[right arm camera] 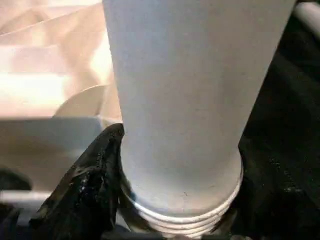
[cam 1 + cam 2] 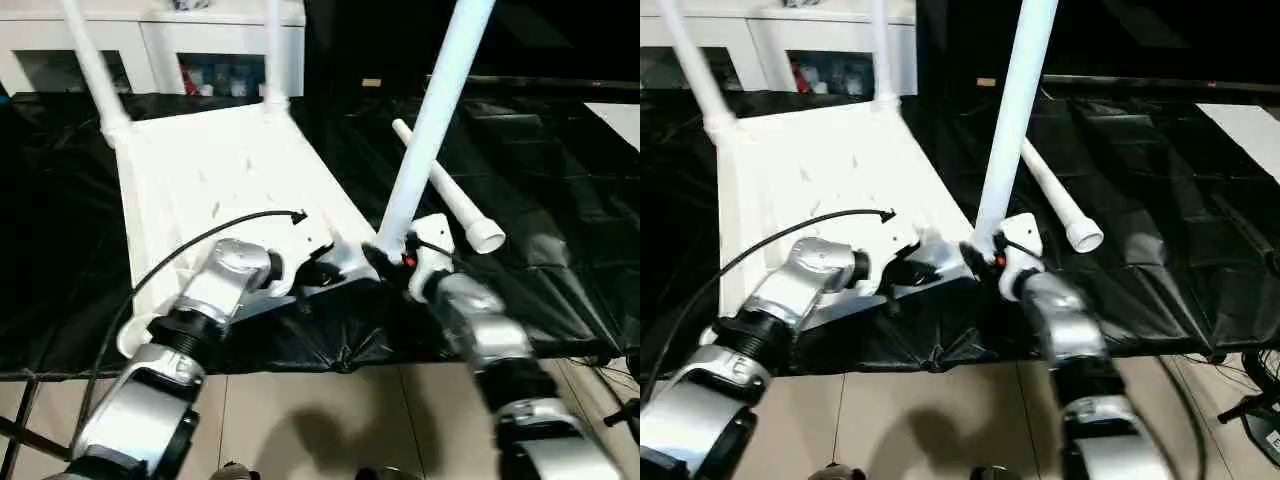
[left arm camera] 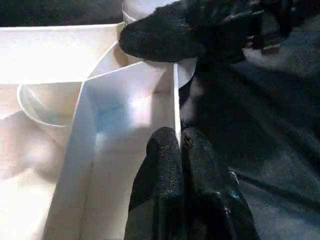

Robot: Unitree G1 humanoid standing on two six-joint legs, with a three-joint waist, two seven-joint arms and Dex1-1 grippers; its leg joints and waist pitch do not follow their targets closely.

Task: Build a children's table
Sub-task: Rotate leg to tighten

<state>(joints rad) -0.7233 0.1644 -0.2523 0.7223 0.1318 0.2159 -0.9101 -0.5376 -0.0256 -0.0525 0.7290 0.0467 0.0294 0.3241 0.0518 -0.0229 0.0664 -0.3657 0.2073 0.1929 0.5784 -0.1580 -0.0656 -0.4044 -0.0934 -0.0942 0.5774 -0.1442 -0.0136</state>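
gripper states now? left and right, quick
Left gripper: shut, pinching the edge wall of the white plastic ribbed tabletop.
Right gripper: shut on the long white tube leg, at its threaded base by the corner socket.

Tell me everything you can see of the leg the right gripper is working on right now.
The leg is a long white tube, smooth and plastic-looking, leaning toward the robot's right with its top past the picture's edge. Its lower end, ringed with screw threads, sits at the near right corner of the upturned tabletop, not fully seated. The right gripper holds it just above the threads, one black finger against its side.
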